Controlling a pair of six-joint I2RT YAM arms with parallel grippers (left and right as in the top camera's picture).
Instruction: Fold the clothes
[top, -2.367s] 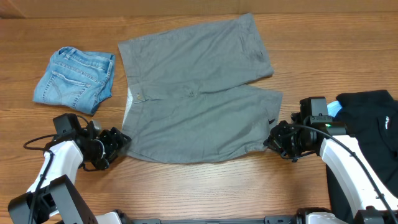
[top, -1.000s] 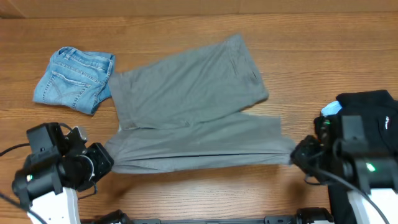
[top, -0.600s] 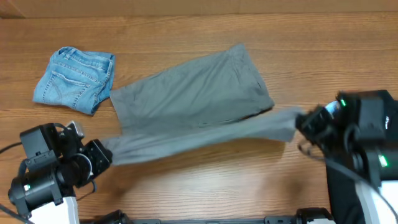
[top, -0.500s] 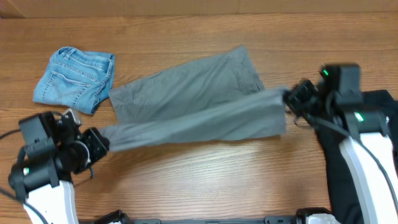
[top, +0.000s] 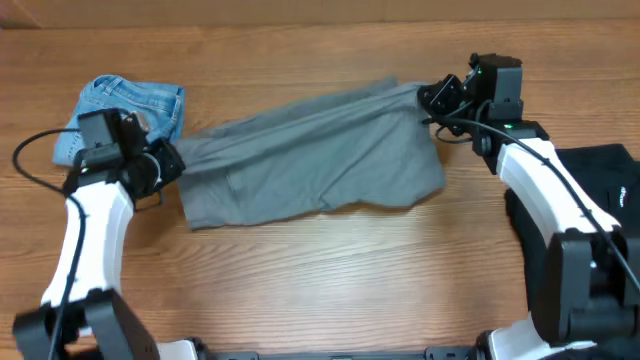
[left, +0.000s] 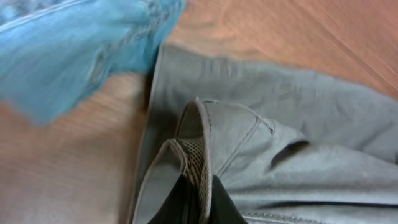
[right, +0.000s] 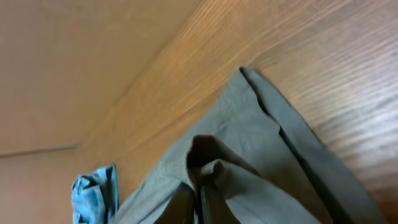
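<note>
Grey shorts (top: 310, 150) doubled over between the pincers.
Left pincer (top: 172, 160) and right pincer (top: 428, 98) each clamp an edge; denim shorts (top: 120, 115) sit just beside the left, so a careless pull could snag them or skew the fold.

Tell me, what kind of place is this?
Probably a robot lab or workshop, not a home: the left gripper and right gripper hold grey shorts on a wooden table, with denim shorts lying nearby.
</note>
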